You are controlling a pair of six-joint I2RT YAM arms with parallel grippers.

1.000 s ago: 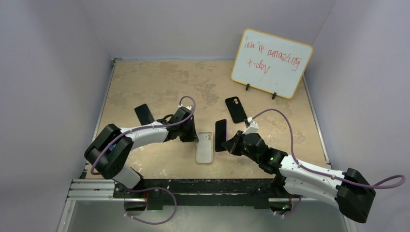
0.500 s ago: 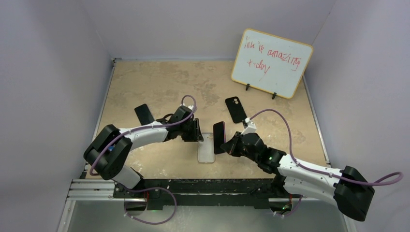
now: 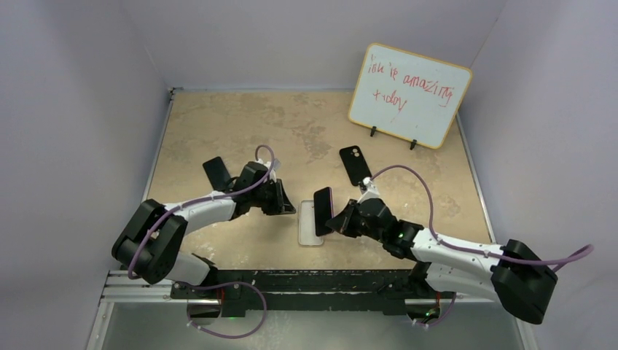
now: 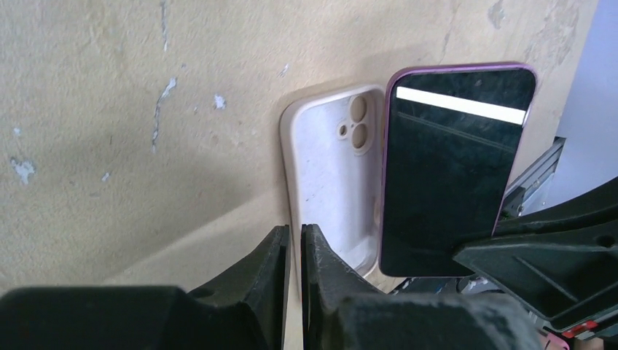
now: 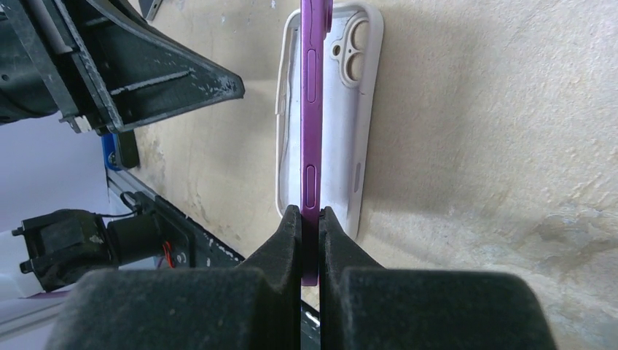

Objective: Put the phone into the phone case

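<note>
The right fingers [image 5: 286,244] are clamped on the bottom end of the purple phone [image 5: 311,109], holding it on its long edge over the open face of the white case [image 4: 331,175]. The screen faces the left arm. Whether the phone's lower edge touches the case cannot be told. The case lies flat on the tabletop [image 3: 218,117], inside up, with its camera holes at the far end, as is the phone's camera bump. The left fingers [image 4: 271,262] are nearly together with only a thin slit between them. They hover just left of the case, clear of its rim. Farther back, two black phone-shaped items [image 3: 355,165] [image 3: 216,172] lie flat and well apart. A whiteboard [image 3: 408,95] with red handwriting stands at the far right.
</note>
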